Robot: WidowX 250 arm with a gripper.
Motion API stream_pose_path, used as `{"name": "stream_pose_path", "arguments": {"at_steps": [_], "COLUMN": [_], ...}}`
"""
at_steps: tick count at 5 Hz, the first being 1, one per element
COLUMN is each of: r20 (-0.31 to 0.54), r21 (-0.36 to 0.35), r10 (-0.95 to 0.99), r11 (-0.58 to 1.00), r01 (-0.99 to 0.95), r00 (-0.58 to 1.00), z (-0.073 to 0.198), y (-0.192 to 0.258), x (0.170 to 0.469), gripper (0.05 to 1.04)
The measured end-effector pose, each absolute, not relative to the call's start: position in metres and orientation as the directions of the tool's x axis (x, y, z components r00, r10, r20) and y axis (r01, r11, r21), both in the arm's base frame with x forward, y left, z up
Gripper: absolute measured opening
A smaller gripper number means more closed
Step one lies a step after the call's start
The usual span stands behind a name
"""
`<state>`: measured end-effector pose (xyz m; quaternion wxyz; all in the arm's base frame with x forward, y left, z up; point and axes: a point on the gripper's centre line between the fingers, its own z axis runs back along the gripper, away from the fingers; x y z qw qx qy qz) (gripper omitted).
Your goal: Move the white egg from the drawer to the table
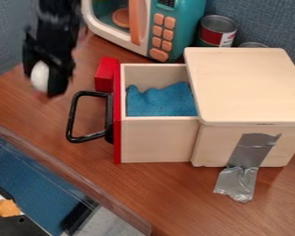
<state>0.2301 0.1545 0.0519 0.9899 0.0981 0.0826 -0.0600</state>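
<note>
The egg point(39, 75) is out of the drawer point(157, 139) — clamped in the gripper point(45, 82) at the drawer's ten o'clock — so, seemingly, only lowering it to the table point(144, 191) and letting go remain.

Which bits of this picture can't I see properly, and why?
In the camera view:
- The egg: blurred, and partly covered by the gripper.
- Under the blue cloth: the cloth hides whatever might be there.
- The back of the drawer: hidden inside the wooden box.
- The right-hand can: mostly hidden behind the box.
- The toy microwave: its top is cut off by the picture's top edge.
</note>
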Motion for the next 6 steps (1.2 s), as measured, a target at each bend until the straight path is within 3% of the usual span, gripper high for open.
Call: {"name": "stream_pose_path", "arguments": {"at_steps": [2,4,5,6], "r20": [-0.252,-0.269,-0.282,-0.286], "r21": [0.204,0.209,0.194,0.159], "r10": [-0.077,-0.036,-0.022,-0.052], "r11": [0.970,0.973,0.978,0.982], "r01": [0.131,0.095,0.079,0.101], "r00": [0.965,0.962,0.959,0.957], "z": [0.021,0.019,0.020,0.028], "y": [0.160,0.171,0.169,0.164], "x": [0.203,0.190,0.186,0.185], "gripper": [0.884,0.934,1.003,1.000]}}
